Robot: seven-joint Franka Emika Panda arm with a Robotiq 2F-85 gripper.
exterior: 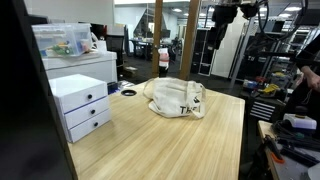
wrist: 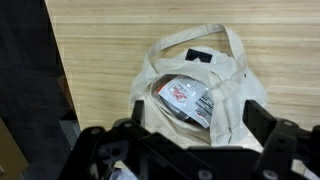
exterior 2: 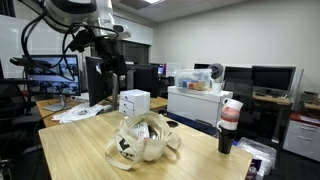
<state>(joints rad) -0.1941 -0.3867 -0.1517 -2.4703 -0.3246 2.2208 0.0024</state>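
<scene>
The gripper (wrist: 190, 140) hangs high above the cream tote bag (wrist: 195, 85), jaws spread wide and holding nothing. The bag lies slumped near the middle of the wooden table (exterior: 200, 140), its mouth gaping upward at a red-and-white packet (wrist: 187, 100) inside, straight below the claw. In the wrist view the handles trail away from the fingers. A white drawer unit (exterior: 82, 105) stands well apart, leaving open room around the bag.

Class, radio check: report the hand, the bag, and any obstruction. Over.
Hand open, empty, high above the table. Cloth tote bag directly below, mouth open, packet inside. Nothing between hand and bag.
</scene>
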